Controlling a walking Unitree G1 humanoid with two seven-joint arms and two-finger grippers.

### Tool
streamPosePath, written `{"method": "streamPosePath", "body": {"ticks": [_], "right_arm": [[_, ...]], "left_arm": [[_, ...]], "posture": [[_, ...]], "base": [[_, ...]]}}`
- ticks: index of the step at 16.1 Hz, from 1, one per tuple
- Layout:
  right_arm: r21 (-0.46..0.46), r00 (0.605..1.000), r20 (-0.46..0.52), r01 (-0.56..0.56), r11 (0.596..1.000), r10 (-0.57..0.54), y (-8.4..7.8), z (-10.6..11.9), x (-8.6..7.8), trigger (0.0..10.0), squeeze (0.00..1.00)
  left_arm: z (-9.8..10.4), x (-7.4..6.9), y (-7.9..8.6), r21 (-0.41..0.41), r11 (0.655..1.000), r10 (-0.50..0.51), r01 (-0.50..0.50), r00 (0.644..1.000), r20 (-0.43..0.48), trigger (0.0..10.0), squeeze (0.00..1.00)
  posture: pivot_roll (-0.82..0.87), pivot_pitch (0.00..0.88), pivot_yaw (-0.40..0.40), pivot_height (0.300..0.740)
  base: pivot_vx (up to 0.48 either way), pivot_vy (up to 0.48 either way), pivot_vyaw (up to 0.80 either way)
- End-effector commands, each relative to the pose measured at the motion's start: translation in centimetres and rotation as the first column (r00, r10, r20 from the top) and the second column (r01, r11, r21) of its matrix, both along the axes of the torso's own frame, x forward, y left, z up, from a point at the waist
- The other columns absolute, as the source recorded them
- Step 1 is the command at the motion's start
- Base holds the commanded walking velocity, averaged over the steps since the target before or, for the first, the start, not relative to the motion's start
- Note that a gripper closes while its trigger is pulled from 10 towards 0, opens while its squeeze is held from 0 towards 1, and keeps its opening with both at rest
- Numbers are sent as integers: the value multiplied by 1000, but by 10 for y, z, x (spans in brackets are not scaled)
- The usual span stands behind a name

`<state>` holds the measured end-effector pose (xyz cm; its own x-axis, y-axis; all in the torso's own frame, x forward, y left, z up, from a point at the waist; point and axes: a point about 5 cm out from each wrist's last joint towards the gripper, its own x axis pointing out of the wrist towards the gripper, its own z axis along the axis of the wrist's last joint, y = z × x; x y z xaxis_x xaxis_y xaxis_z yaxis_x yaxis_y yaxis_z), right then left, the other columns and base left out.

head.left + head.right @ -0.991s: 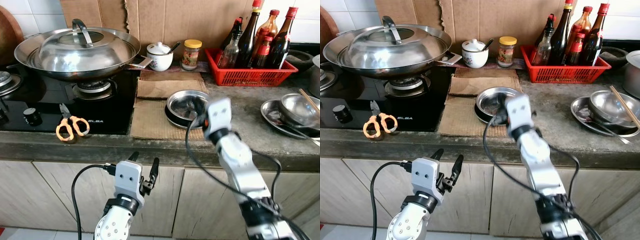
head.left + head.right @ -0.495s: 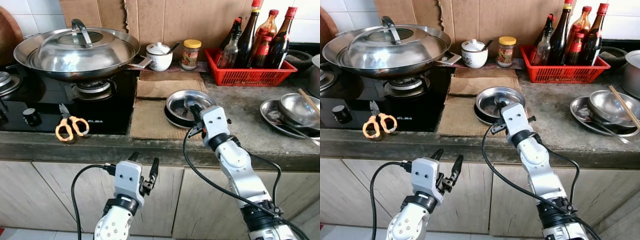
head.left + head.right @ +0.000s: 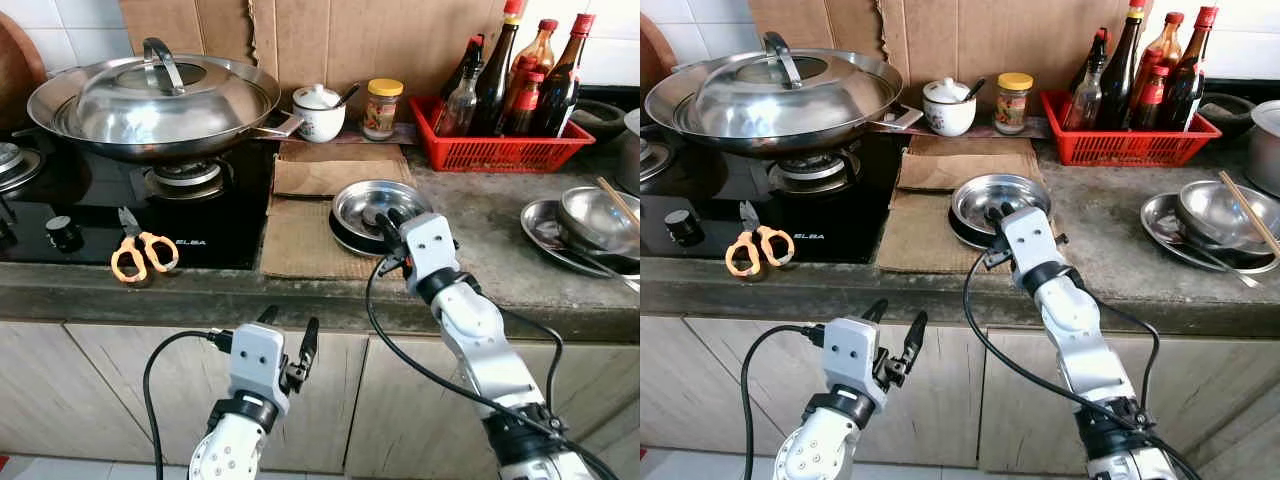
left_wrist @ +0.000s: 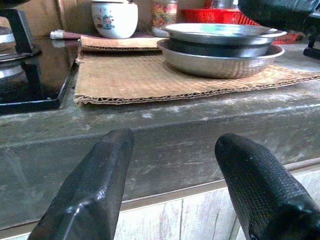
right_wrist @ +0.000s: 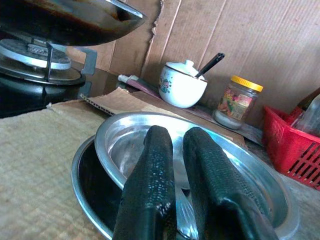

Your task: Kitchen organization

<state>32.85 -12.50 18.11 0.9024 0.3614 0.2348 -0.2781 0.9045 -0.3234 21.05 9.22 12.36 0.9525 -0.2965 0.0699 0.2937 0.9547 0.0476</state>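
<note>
Steel shallow dish, round and shiny, sat nested atop darker second dish on corrugated cardboard mat, directly under right claw. Right claw fingers, black and pebbled, pressed nearly together over dish, gripping nothing visible. Left claw hung below rough stone table edge, fingers spread wide, empty. Beyond right claw: white ceramic lidded pot, yellow-capped jar, red mesh basket with bottles. Lidded steel wok on stove, orange-handled scissors off toward left claw's side.
</note>
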Motion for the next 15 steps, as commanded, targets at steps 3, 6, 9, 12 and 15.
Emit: {"method": "streamPosePath", "body": {"ticks": [3, 6, 9, 12, 15], "right_arm": [[-51, 998, 51, -16, 999, 19, -8, 5, -6, 10000, 0], [-41, 998, 68, 0, 999, 3, -15, 9, -6, 10000, 1000], [-30, 997, 75, -22, 999, 25, -11, 11, -6, 10000, 1000], [-56, 998, 52, -30, 998, 33, -15, 1, -9, 10000, 0], [-101, 999, 26, -33, 994, 36, -19, -9, -9, 10000, 0]], "left_arm": [[-1, -2, -4, 2, 1000, -18, 18, 1000, -6, 10000, 0], [-1, -2, -3, 2, 1000, -20, 20, 1000, -9, 10000, 0], [-1, -2, -4, 4, 1000, -22, 22, 1000, -10, 10000, 0], [-1, -2, -3, 4, 1000, -18, 18, 1000, -11, 10000, 0], [-2, -2, -3, 4, 1000, -18, 18, 1000, -10, 10000, 0]], "posture": [[115, 31, -58, 740], [112, 32, -54, 740], [113, 30, -52, 740], [115, 32, -55, 740], [113, 30, -55, 740]], "base": [[0, 0, 0], [0, 0, 0], [0, 0, 0], [0, 0, 0], [0, 0, 0]]}}
